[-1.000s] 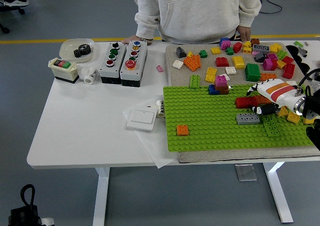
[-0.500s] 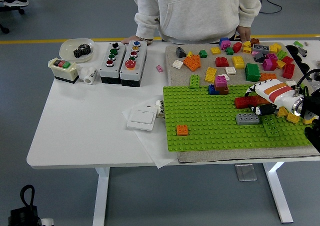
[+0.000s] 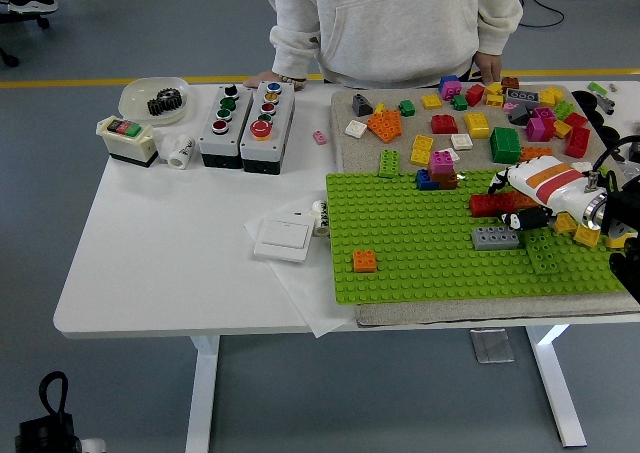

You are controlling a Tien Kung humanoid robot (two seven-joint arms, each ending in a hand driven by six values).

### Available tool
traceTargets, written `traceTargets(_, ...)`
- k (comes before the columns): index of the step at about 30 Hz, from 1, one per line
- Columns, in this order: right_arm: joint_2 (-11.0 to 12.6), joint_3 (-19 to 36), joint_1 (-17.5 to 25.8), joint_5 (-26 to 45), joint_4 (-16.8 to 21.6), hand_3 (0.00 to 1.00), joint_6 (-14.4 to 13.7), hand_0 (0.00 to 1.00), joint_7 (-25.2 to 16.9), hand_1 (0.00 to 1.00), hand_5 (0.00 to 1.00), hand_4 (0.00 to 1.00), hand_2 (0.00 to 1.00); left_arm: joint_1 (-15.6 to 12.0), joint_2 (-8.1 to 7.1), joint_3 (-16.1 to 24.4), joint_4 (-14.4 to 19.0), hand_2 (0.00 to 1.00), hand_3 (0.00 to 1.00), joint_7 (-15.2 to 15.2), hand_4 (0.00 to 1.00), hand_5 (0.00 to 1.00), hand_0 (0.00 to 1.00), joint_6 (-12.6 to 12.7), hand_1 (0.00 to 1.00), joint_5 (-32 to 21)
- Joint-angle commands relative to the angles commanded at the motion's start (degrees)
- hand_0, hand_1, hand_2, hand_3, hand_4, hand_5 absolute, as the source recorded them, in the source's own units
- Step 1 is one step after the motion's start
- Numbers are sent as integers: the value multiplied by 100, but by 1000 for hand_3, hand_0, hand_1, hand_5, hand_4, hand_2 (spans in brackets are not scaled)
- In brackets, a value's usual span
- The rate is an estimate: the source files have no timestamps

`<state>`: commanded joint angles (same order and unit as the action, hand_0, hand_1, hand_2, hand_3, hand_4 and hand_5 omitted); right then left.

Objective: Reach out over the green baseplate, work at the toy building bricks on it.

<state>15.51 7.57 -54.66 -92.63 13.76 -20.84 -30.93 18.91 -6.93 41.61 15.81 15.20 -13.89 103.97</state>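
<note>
Many loose bricks [image 3: 470, 123] crowd beyond the green baseplate [image 3: 420, 238].

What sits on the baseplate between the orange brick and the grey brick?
Nothing: in the head view, bare green baseplate studs run from the orange brick to the grey brick.

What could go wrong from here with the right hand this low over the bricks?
1. The right hand sits right over the red brick and beside the gray brick; a sweep could knock either one loose.
2. The yellow bricks lie by the wrist, so lowering it might snag them.
3. The person's hand rests at the loose brick pile; a far reach could come close to it.
</note>
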Motion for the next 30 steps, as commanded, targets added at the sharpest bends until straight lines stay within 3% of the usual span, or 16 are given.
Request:
traceTargets(2, 2, -3, 8, 10, 1, 562, -12, 566, -13, 573, 450, 739, 588, -11, 0, 8, 0, 766, 605, 0, 686, 598, 769, -1, 769, 8)
traceTargets(13, 3, 4, 30, 81, 12, 555, -83, 528, -105, 549, 451, 733, 576, -31, -9, 30, 6, 765, 605, 9, 686, 598, 768, -31, 769, 44)
traceTargets(14, 5, 9, 32, 87, 15, 549, -89, 485, -114, 523, 451, 727, 557, -36, -9, 32, 6, 765, 605, 10, 686, 597, 768, -30, 769, 44)
traceTargets(19, 15, 43, 26, 84, 33, 549, -100, 485, -146, 523, 451, 727, 557, -43, -8, 28, 4, 765, 605, 6, 686, 597, 768, -31, 769, 38)
traceTargets(20, 17, 49, 24, 89, 37, 541, -101, 427, -153, 496, 448, 713, 541, -43, -8, 26, 3, 765, 604, 6, 684, 595, 768, -31, 769, 35)
traceTargets(25, 36, 58, 12, 112, 51, 541, -103, 427, -180, 496, 448, 713, 541, -41, -7, 19, 1, 765, 604, 2, 684, 595, 768, -30, 769, 18)
traceTargets(26, 42, 57, 11, 118, 52, 526, -101, 372, -182, 468, 451, 702, 523, -43, -6, 20, 0, 764, 605, 1, 686, 597, 769, -29, 768, 15)
traceTargets(30, 61, 67, -2, 123, 65, 526, -97, 372, -193, 468, 451, 702, 523, -40, -7, 12, -2, 764, 605, 1, 686, 597, 769, -26, 768, -2)
